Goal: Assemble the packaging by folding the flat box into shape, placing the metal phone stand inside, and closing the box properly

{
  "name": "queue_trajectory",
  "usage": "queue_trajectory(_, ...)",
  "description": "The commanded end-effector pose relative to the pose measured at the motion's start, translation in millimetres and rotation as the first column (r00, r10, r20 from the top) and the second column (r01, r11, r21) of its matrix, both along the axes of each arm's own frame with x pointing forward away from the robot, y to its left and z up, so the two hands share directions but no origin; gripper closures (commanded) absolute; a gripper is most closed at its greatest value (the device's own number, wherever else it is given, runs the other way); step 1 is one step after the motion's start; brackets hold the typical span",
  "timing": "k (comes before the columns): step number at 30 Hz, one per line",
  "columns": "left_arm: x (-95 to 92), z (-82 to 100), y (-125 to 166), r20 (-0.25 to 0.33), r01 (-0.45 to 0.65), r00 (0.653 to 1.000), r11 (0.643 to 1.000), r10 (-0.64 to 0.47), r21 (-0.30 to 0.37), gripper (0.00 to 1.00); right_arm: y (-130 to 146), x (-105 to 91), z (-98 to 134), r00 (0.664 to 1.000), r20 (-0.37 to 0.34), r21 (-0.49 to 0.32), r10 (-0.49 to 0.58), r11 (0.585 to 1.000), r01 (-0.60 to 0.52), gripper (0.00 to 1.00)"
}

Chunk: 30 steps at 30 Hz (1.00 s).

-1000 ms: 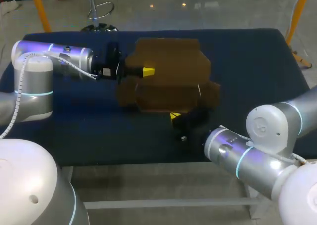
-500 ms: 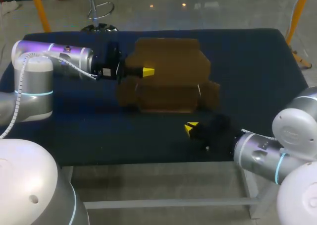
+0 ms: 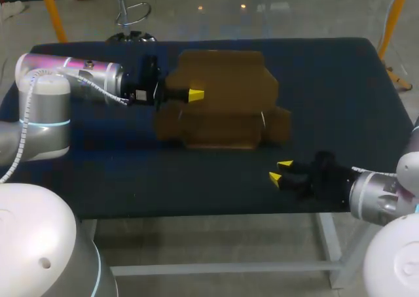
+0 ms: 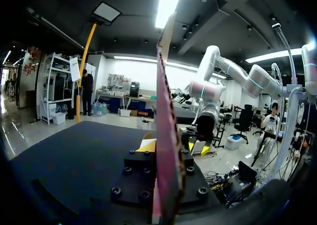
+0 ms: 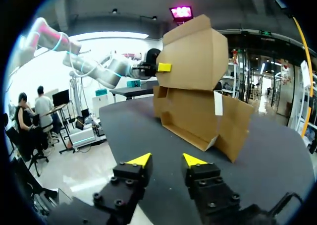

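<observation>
A brown cardboard box (image 3: 222,107) lies partly folded at the middle of the dark table, its back panel raised. My left gripper (image 3: 194,95) comes in from the left and is shut on that raised panel. In the left wrist view the panel (image 4: 166,111) stands edge-on between the yellow tips of the left gripper (image 4: 171,148). My right gripper (image 3: 280,171) hovers near the table's front edge, to the right of and in front of the box, open and empty. The right wrist view has the box (image 5: 198,86) ahead of the right gripper (image 5: 167,159). No metal phone stand is in view.
The dark blue table top (image 3: 340,87) spreads to the right of and behind the box. Its front edge (image 3: 196,213) runs just below my right gripper.
My right gripper has drawn back from the box's front edge toward the front right and has opened. The left gripper and the box have stayed put.
</observation>
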State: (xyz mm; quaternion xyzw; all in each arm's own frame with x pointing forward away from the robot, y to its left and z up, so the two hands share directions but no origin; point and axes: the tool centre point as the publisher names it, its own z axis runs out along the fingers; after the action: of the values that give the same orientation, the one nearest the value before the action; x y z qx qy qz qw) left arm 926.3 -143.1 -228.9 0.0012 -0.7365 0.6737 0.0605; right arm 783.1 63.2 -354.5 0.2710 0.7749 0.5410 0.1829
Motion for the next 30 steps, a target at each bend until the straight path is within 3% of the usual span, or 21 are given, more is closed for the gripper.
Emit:
queue_trajectory(1, 1.0, -3.4, -1, 0.0, 0.004, 1.0, 1.0, -0.004, -0.001, 1.0, -31, -10.7, 14, 0.999, -0.002, 0.007, 0.032, 0.999, -0.032, 0.4)
queue_trajectory(3, 1.0, -3.4, -1, 0.0, 0.004, 1.0, 1.0, -0.004, -0.001, 1.0, -33, -10.7, 15, 0.999, -0.001, 0.006, 0.035, 0.999, -0.035, 0.32)
queue_trajectory(4, 1.0, -3.4, -1, 0.0, 0.004, 1.0, 1.0, -0.004, -0.001, 1.0, -40, -9.4, 17, 0.999, 0.003, 0.006, 0.04, 0.999, -0.04, 0.14)
queue_trajectory(7, 1.0, -3.4, -1, 0.0, 0.004, 1.0, 1.0, -0.004, -0.001, 1.0, -48, -6.6, 18, 0.999, 0.013, -0.007, 0.047, 0.999, -0.047, 0.0)
queue_trajectory(17, 1.0, -3.4, -1, 0.0, 0.004, 1.0, 1.0, -0.004, -0.001, 1.0, -70, 17.1, 17, 0.996, 0.05, -0.01, 0.076, 0.997, -0.076, 0.0)
queue_trajectory(30, 1.0, -3.4, -1, 0.0, 0.004, 1.0, 1.0, -0.004, -0.001, 1.0, -87, 54.6, 5, 0.996, 0.029, 0.012, 0.087, 0.996, -0.087, 0.0)
